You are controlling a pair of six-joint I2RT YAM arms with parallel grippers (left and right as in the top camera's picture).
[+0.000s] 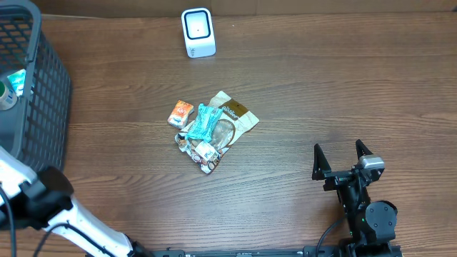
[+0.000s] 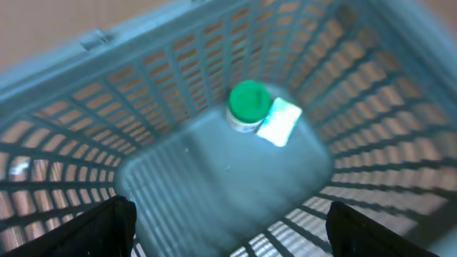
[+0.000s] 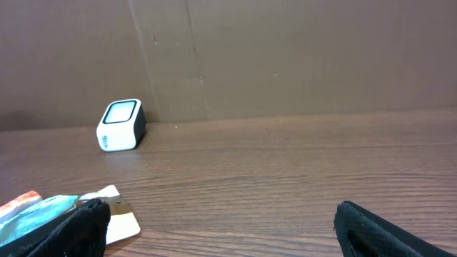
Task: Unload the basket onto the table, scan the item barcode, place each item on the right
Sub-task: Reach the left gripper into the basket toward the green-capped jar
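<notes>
Jaws apart, nothing held: left gripper (image 2: 228,212), right gripper (image 3: 221,218). The basket (image 2: 86,114) is to be cleared vertically before the packets (image 1: 211,128) are approached.

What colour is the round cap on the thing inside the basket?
The cap is bright green; the left wrist view shows it best.

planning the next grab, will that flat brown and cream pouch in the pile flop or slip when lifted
The flat brown and cream pouch looks thin and crumpled, so probably floppy and light. The teal plastic wrapper lies across it, so lifting would likely tip that off.
</notes>
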